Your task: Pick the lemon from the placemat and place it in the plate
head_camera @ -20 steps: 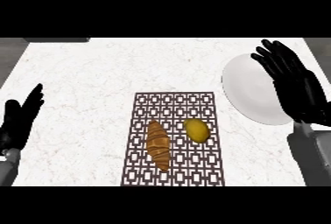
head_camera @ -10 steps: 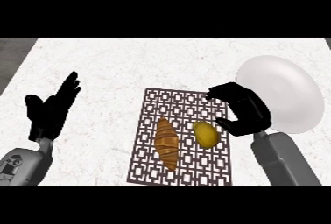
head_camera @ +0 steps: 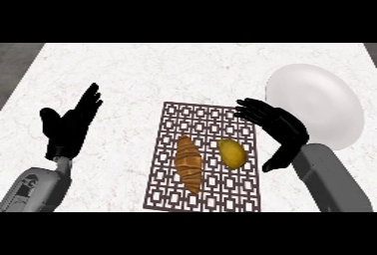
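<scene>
Head view: the lemon (head_camera: 233, 153) lies on the brown lattice placemat (head_camera: 210, 119), just right of a croissant (head_camera: 189, 164) and apart from it. Beside the lemon, on its right, hangs the right hand (head_camera: 278, 130), released and holding nothing, its fingers spread over the placemat's right edge. Farther right on the marble surface (head_camera: 147, 69) sits the white plate (head_camera: 316, 107). At the view's left rests the left hand (head_camera: 70, 128), fingers straight and up.
</scene>
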`<action>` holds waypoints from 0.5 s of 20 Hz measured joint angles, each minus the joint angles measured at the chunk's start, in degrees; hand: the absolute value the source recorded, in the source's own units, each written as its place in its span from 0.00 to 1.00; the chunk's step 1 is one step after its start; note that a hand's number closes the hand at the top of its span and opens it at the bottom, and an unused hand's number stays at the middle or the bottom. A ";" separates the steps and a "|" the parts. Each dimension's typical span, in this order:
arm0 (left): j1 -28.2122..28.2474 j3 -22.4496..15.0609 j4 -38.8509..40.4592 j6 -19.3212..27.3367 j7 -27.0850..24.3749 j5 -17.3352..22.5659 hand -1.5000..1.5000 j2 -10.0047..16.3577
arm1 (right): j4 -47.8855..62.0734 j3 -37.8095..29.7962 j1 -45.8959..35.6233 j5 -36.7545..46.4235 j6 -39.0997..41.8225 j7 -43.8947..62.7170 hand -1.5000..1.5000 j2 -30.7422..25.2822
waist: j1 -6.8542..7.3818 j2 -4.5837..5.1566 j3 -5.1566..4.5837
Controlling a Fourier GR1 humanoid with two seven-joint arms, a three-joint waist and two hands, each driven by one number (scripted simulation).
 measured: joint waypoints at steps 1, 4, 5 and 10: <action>0.18 0.14 0.34 -0.05 -0.38 -0.07 0.50 -0.06 | 0.47 0.38 -0.59 1.35 0.38 -0.51 0.00 -0.72 | -0.24 -0.11 -0.01; 0.34 0.20 0.31 -0.14 -0.24 -0.16 0.50 -0.21 | 2.88 1.43 -3.06 5.28 0.21 -1.81 0.00 -1.87 | -0.25 -0.23 -0.02; 0.14 0.15 0.38 -0.08 -0.11 -0.30 0.50 -0.34 | 3.49 1.84 -3.85 6.42 -0.06 -2.41 0.00 -1.86 | -0.30 -0.25 -0.02; -0.51 0.60 1.46 -0.41 -0.27 -0.45 0.50 -0.62 | 5.22 4.67 -7.55 11.27 -0.68 -4.11 0.00 -2.40 | -0.53 -0.29 -0.06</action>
